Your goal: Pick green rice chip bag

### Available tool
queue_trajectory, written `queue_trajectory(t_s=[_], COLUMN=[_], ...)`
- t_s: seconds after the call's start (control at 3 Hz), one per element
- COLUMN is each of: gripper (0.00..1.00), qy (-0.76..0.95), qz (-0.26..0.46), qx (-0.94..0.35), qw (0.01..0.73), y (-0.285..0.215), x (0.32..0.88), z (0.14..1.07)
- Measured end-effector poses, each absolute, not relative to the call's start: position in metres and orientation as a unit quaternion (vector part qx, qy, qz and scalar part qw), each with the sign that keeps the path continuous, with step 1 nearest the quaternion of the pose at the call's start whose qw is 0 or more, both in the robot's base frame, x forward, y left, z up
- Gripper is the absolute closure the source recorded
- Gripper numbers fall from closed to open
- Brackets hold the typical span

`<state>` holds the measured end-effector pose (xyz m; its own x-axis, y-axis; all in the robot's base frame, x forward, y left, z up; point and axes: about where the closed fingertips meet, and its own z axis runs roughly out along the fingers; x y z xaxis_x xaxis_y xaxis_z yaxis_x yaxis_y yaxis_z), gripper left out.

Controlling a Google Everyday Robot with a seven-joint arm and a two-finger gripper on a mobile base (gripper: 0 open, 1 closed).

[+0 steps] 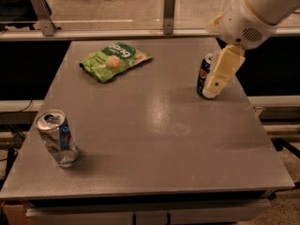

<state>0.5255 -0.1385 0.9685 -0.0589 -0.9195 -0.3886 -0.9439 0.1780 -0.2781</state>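
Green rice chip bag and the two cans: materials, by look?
Green rice chip bag: likely thin plastic film, crinkled with sheen. Silver can, blue can: probably aluminium, metallic rims. Hand, cream, plastic-looking, hangs before the blue can.

My arm (262,8) is a thick, smooth white tube that swells into a rounded white housing, and on that housing's lower face sits a small patch of dark perforations, like a speaker grille. From under it hang my fingers (223,70), over the right side of the tabletop (154,125): a pale cream, flat-sided, blocky piece that narrows toward a blunt tip. A wedge of the same cream colour pokes out from the housing's far edge.
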Motion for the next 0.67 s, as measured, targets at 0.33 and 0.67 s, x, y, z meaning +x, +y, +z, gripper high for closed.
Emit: queue_trajectory(t_s=[0.33, 0.67], gripper=[0.0, 0.0], qy=[0.692, 0.692], qz=[0.055, 0.056], qx=[-0.656, -0.656], qw=[0.296, 0.296], y=[-0.0738, -0.073], x=[0.568, 0.5682], z=[0.9791, 0.9791])
